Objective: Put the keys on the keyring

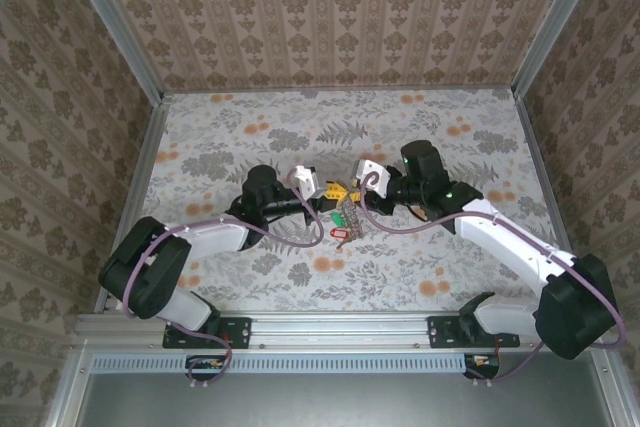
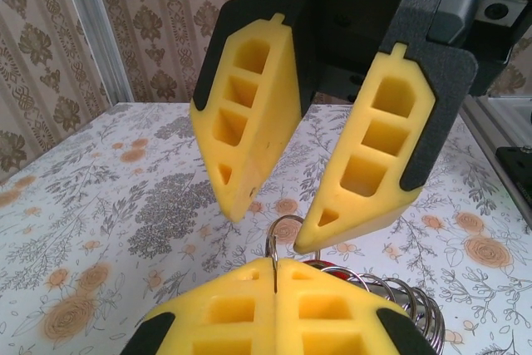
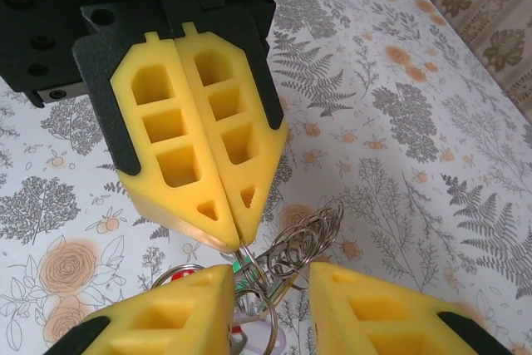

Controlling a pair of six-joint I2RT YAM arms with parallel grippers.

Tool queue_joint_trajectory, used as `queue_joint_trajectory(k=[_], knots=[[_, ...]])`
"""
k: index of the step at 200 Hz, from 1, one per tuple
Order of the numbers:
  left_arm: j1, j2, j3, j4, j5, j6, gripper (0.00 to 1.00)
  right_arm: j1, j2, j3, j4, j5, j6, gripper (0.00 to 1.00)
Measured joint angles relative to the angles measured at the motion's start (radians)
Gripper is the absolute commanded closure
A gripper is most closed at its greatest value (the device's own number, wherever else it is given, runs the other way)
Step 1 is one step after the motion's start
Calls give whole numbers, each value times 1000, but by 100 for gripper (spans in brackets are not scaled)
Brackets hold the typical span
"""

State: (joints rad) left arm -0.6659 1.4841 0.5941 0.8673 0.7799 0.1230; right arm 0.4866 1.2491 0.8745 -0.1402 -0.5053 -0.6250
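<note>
The keyring point(image 3: 314, 234) is a silvery coil of thin wire loops hanging just above the table; the same keyring point(image 2: 409, 298) shows in the left wrist view. My left gripper point(image 2: 276, 262) is shut on one thin loop of it, pinched upright between the yellow fingertips. The keys hang in that cluster: a green head point(image 3: 240, 267) and a red head point(image 3: 178, 274) peek out beside a plain round ring point(image 3: 268, 309). My right gripper point(image 3: 270, 278) faces the left one tip to tip, open, with the rings between its fingers. From above, the left gripper point(image 1: 329, 195) and right gripper point(image 1: 353, 191) meet over the keys point(image 1: 341, 222).
The floral tablecloth point(image 1: 250, 137) spreads around the two grippers. Papered walls with metal corner rails point(image 1: 135, 57) close in the back and sides. Purple cables point(image 1: 395, 227) loop along both arms near the cluster.
</note>
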Motion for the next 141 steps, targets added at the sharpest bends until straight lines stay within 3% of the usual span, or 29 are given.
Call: queue_joint_trajectory(k=[51,141], knots=[[0,0,0,0,3,0,100,-9,39,21,-25,-26,-27,74],[5,0,0,0,2,0,100,-20,47,48,-89,-34,-56,96]])
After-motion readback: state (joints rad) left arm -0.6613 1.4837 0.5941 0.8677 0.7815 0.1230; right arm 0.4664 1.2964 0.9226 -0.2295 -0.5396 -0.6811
